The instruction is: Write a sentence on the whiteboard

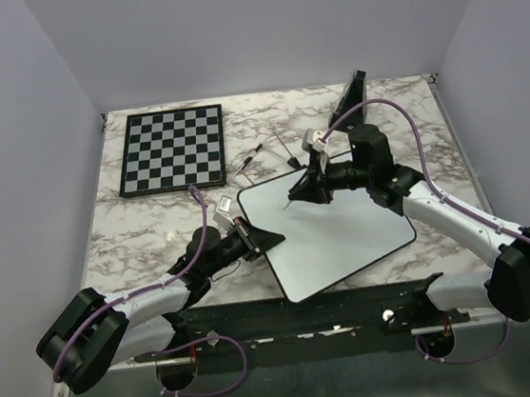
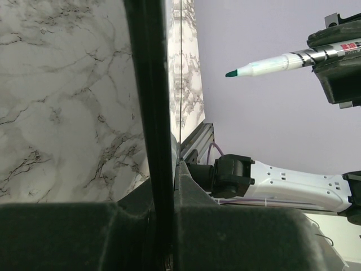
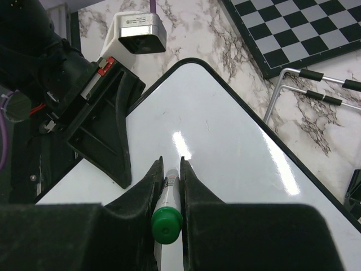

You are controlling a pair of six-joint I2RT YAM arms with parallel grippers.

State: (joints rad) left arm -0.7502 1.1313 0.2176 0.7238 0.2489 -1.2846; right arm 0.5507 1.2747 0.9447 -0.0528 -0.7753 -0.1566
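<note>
The whiteboard (image 1: 346,237) is held up over the middle of the marble table (image 1: 144,233), near the chessboard (image 1: 171,149). Its left edge is clamped by the left gripper (image 1: 268,240). A green-tipped marker (image 3: 167,217) is gripped by the right gripper (image 1: 299,195) over the board's far left part.

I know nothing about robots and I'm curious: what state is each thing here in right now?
whiteboard: held above the table by the left gripper, blank, nothing written yet
marker: uncapped, teal tip bare, held over the whiteboard
left gripper: shut on the whiteboard's edge
right gripper: shut on the marker
chessboard: lying flat, no pieces on it
</note>
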